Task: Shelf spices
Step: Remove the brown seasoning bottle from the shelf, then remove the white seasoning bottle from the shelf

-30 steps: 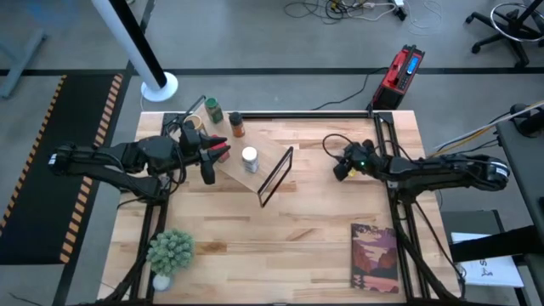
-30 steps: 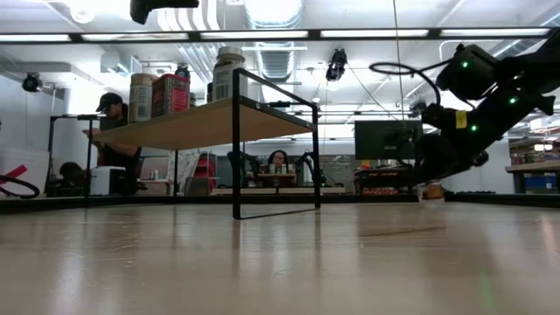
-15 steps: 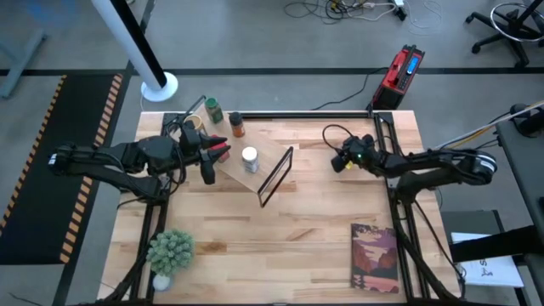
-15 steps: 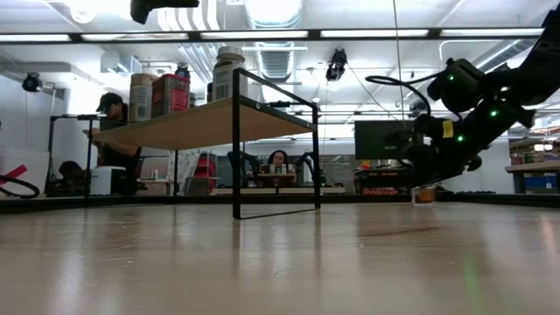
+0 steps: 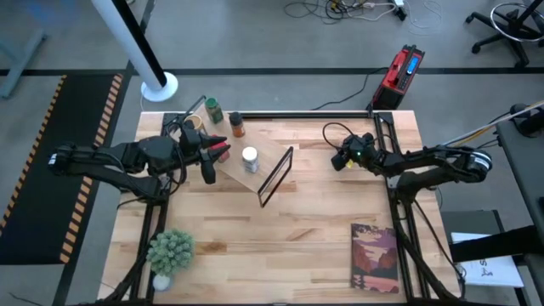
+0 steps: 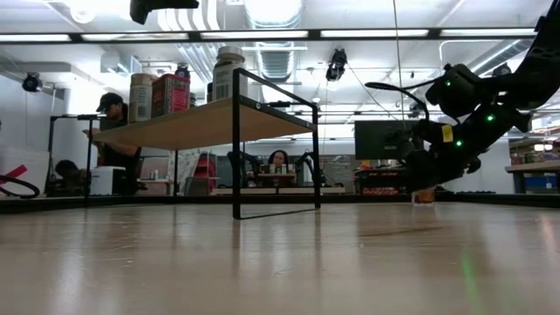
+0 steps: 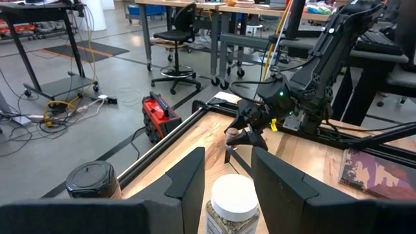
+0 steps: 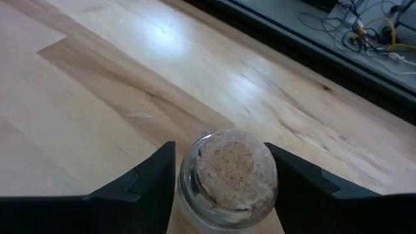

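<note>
The shelf (image 5: 255,170) is a pale plank with a thin black frame (image 5: 276,176) at one end, set slantwise on the left half of the desk. A white-lidded jar (image 5: 250,158) stands upright on the plank, with a red tin (image 6: 171,94) and a tan jar (image 6: 140,96) farther along it. Behind them, on the plank, stand a green-lidded jar (image 5: 213,110) and a dark-lidded brown jar (image 5: 237,125). A cork-topped glass jar (image 8: 227,177) (upright) sits between the right end effector's fingers (image 8: 146,175), far right of the shelf.
</note>
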Controlling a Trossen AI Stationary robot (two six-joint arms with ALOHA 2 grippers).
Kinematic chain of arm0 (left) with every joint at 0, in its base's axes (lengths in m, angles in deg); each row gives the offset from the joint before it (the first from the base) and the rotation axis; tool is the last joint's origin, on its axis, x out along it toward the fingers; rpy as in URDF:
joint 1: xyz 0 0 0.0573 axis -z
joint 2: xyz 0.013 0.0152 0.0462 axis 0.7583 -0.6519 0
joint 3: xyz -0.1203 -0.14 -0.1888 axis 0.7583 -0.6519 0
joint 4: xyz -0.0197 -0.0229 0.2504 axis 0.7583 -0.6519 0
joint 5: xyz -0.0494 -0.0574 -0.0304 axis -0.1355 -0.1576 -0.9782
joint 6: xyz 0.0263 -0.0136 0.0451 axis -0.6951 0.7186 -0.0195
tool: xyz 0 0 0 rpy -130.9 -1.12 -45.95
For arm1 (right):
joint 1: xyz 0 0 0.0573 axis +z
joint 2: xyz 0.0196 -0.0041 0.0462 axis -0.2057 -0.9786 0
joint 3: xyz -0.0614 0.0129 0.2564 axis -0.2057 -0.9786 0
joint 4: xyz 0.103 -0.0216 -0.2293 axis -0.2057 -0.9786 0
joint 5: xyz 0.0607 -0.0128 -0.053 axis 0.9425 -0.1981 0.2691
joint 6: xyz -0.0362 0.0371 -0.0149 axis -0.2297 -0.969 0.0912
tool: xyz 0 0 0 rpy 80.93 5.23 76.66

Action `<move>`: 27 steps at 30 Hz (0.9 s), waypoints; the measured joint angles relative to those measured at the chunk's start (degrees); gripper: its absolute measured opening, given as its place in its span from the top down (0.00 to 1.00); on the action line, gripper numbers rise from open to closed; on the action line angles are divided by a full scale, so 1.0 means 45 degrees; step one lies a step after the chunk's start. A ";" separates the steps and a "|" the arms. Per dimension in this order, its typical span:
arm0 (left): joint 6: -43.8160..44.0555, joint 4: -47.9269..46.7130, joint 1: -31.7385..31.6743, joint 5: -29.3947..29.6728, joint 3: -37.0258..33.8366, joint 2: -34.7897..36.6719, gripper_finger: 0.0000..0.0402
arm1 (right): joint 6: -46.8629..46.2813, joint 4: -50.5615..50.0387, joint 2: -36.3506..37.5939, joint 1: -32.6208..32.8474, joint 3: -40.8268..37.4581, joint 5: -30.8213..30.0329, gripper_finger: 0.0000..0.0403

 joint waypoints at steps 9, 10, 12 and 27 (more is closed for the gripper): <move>0.0000 0.0001 0.0000 0.0014 0.0000 -0.0292 0.72 | 0.0377 -0.0765 0.1532 0.0005 0.0081 0.0093 0.37; 0.0000 -0.0016 0.0002 0.0047 0.0000 -0.0301 0.72 | 0.0382 -0.0987 0.1822 0.0005 0.0147 0.0088 0.35; -0.0059 -0.0006 0.0000 0.0101 0.0001 -0.0298 0.72 | 0.0487 -0.1657 0.2505 0.0005 0.0397 0.0084 0.33; -0.0091 0.0253 0.0000 0.0117 0.0004 -0.0248 0.72 | 0.0897 -0.4537 0.6031 0.1401 0.3818 0.3733 0.30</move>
